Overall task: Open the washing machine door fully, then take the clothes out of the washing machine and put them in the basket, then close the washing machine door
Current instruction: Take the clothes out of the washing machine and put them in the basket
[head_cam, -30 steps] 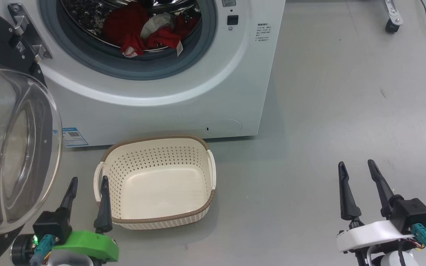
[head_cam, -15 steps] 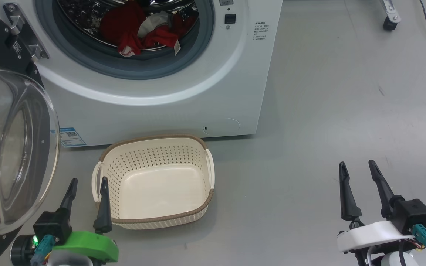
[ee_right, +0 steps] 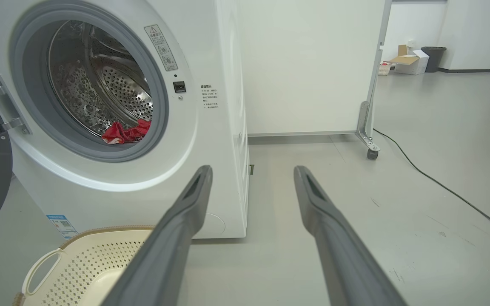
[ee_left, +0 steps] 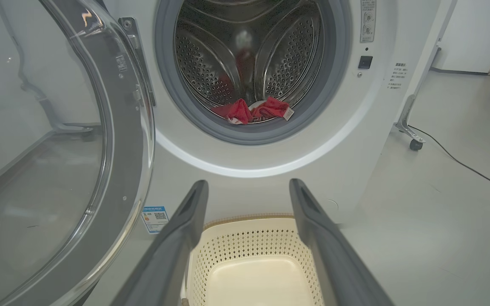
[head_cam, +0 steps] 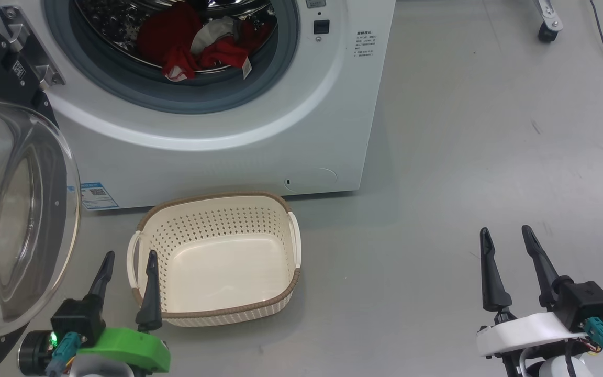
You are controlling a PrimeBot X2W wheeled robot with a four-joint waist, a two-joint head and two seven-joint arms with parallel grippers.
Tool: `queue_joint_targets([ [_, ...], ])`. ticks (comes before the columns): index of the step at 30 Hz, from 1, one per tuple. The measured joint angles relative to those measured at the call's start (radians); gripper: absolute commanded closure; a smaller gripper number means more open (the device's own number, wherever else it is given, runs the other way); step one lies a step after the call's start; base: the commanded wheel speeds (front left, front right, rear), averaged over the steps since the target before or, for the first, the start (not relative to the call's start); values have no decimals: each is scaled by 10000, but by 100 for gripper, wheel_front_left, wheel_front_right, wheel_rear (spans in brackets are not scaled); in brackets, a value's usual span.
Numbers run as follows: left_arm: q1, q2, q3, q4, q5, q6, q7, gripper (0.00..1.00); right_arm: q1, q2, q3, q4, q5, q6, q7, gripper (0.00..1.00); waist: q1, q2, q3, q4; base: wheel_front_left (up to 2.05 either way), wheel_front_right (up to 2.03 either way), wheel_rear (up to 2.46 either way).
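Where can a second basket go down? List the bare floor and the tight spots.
Widest free patch: the floor right of the basket, bordered by the washing machine and the right jaws. The basket's bottom is bare too. Crowded: the left, where the open door and left jaws hem the basket in; the strip between basket and machine is narrow.

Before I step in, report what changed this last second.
The head camera shifted slightly: washing machine and basket slid left in its view, not on the floor. Nothing taken or let go. Left gripper and right gripper stay open and empty, clothes in the drum, washing machine door open.
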Motion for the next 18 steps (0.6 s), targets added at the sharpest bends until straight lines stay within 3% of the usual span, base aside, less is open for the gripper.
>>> queue_joint_targets([
  [18, -1, 2, -65, 46, 157, 2, 0, 0, 0, 0, -15, 6, 79, 4, 0, 0, 0, 0, -10, -22, 59, -59, 0],
])
